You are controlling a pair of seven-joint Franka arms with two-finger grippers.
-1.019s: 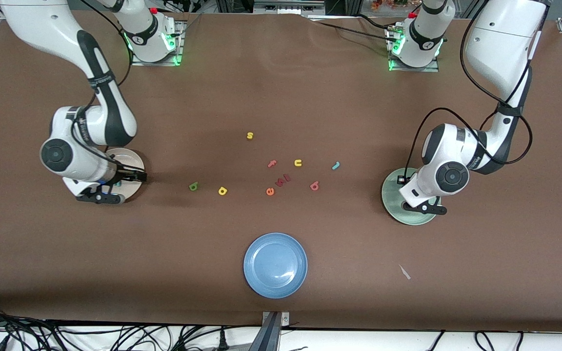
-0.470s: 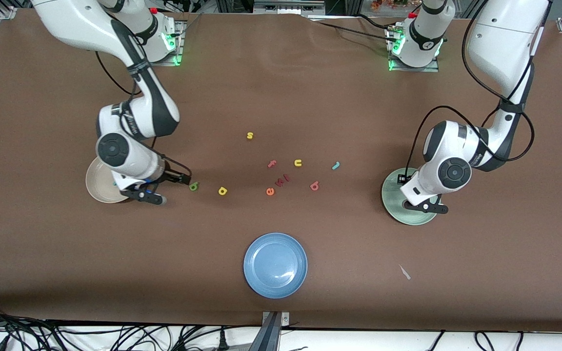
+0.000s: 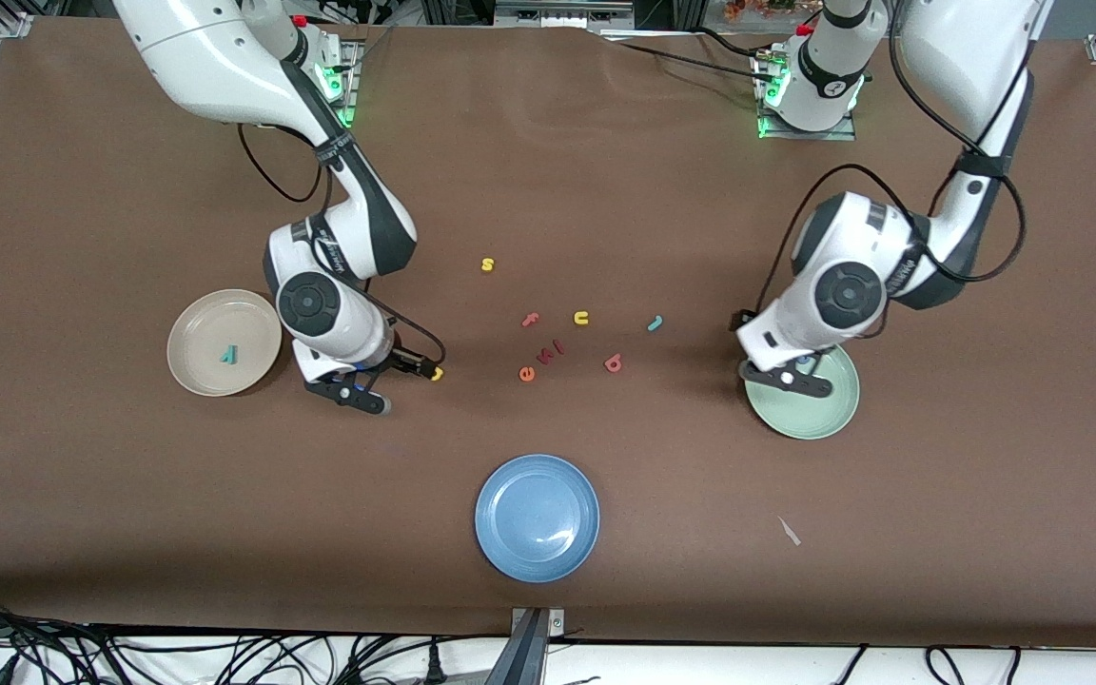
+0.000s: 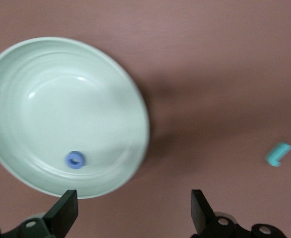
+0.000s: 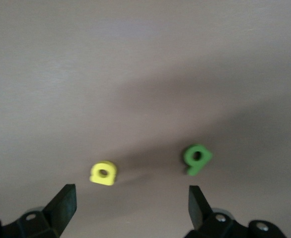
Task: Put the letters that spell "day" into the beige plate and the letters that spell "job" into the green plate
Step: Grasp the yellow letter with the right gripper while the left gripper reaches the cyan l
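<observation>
Sorting: teal y (image 3: 228, 356) and blue ring o (image 4: 75, 160) already in round beige plate (image 3: 188, 371) and pale green plate (image 3: 833, 415).
Right gripper (image 5: 128, 204): jaws wide, empty, above yellow a (image 5: 104, 173) and dark green d (image 5: 197, 157), beside beige plate.
Left gripper (image 4: 131, 209): jaws wide, empty, over green plate's rim.
Next: probably descending onto one letter, centring it, closing.
Waiting: teal hook j (image 3: 655, 323), salmon b (image 3: 614, 362), toward green plate.

**Even overhead light, sharp front view, soft wrist views**

The front view is bright and evenly lit from above. The brown table (image 3: 605, 190) shows no harsh glare, only soft, dim shadows pooled under each arm. Green indicator lights glow at both arm bases. The view stays sharp out to its edges.

The left wrist view is slightly blurred. The green plate (image 4: 61, 89) carries a faint white sheen on its inner rings and casts a soft shadow onto the table beside it.

The right wrist view is dimmer and greyer. A broad diffuse shadow band crosses it, and the yellow a (image 5: 103, 173) and green d (image 5: 197, 157) look soft-edged.
</observation>
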